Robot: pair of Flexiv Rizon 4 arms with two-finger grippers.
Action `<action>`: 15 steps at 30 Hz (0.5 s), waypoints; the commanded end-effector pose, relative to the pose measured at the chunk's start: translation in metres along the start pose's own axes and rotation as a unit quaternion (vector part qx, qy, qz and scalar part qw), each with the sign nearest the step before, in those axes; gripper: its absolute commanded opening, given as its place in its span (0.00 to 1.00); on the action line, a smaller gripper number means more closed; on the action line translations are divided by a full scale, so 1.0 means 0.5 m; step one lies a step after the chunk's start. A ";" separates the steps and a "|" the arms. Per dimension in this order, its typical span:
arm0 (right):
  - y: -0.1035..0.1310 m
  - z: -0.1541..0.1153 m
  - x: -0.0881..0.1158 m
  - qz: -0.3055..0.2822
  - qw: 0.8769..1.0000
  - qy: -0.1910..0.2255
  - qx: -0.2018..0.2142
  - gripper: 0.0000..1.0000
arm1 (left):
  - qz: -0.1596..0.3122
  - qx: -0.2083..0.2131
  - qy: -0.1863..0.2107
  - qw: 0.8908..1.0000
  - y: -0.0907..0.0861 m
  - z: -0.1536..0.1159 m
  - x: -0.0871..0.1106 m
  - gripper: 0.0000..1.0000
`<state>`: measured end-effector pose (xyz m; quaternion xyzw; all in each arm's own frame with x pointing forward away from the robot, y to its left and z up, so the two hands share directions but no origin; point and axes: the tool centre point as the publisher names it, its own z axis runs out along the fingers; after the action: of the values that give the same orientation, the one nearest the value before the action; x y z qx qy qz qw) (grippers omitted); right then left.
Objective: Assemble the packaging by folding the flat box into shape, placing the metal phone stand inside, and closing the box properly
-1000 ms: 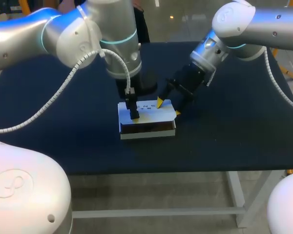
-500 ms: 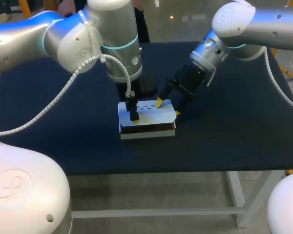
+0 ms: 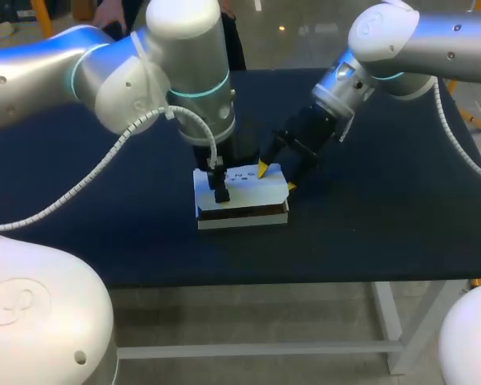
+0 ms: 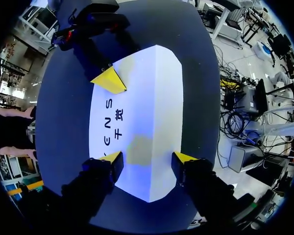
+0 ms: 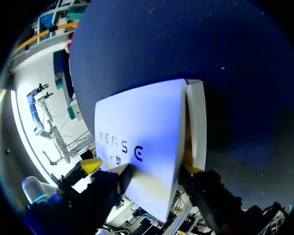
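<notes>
Stage: late, closing | finds box point(image 3: 242, 218) formed at counter point(image 3: 385, 212) centre, lid point(image 3: 252, 184) lowered, front seam gaping | sees no stand, presumably inside | left gripper point(image 3: 219, 183) open over lid's 9 o'clock end | right gripper point(image 3: 276, 176) open across 3 o'clock edge | remains: tuck, press shut

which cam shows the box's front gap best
Head view: the box shows its dark front gap under the lid. Left wrist view: only the lid's top; right wrist view, the lid and a side flap.

Robotics lab: left arm point(image 3: 104, 72) and right arm point(image 3: 417, 40) over dark table point(image 3: 401, 224).
</notes>
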<state>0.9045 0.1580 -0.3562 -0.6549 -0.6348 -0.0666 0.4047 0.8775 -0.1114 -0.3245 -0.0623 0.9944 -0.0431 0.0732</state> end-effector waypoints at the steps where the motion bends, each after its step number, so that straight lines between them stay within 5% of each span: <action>1: 0.001 0.000 0.001 0.000 1.000 0.000 0.001 0.69 | -0.006 -0.008 -0.009 1.000 -0.005 0.006 0.000 0.71; 11: 0.001 0.000 0.001 0.000 1.000 0.000 0.001 0.67 | -0.011 -0.012 -0.037 0.999 -0.015 0.011 -0.010 0.65; 15: 0.001 0.000 0.001 0.000 1.000 0.000 0.001 0.68 | -0.012 -0.011 -0.050 0.999 -0.019 0.015 -0.011 0.78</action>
<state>0.9046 0.1580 -0.3561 -0.6549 -0.6347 -0.0669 0.4046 0.8882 -0.1172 -0.3278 -0.0751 0.9899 -0.0340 0.1151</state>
